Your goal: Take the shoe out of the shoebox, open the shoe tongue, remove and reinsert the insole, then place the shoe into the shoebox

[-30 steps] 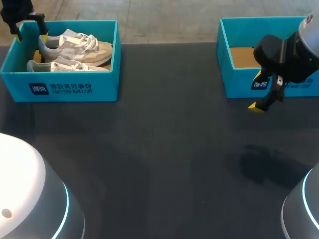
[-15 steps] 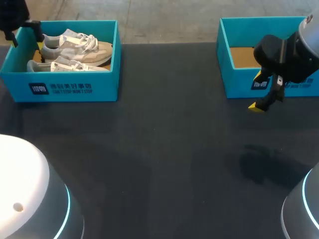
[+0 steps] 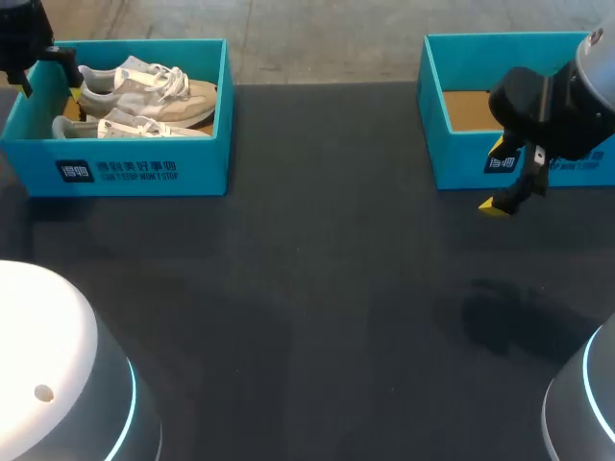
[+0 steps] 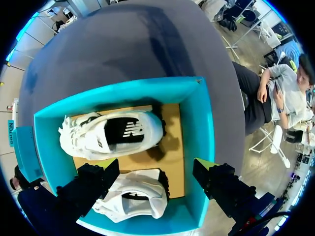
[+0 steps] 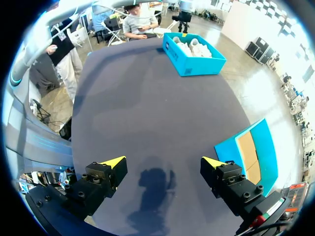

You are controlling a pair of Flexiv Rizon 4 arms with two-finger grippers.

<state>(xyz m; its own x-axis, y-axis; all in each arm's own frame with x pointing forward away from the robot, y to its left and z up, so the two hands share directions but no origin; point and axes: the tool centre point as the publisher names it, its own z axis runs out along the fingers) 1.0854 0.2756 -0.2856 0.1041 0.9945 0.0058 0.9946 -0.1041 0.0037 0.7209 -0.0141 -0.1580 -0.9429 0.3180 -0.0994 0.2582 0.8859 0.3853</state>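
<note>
A teal shoebox (image 3: pixel 144 171) at the table's far left corner holds two white and beige sneakers lying side by side. My left gripper (image 3: pixel 48 75) hangs open above the heel end of the box. In the left wrist view, the nearer sneaker (image 4: pixel 133 194) lies below and between the fingers of the left gripper (image 4: pixel 157 172), apart from them. The other sneaker (image 4: pixel 113 135) lies just ahead. My right gripper (image 3: pixel 497 178) hovers open and holds nothing, in front of a second teal box (image 3: pixel 461 158). In the right wrist view the right gripper (image 5: pixel 163 164) hangs over bare table.
The second teal box (image 5: pixel 251 152) at the far right has only its brown cardboard floor showing. The dark table (image 3: pixel 317 288) stretches between the two boxes. The white bases of my arms rise at the near left corner (image 3: pixel 58 384) and near right corner (image 3: pixel 586 403).
My left gripper has shifted slightly to the left over the shoebox's heel end. The right arm and the shoes have not moved.
</note>
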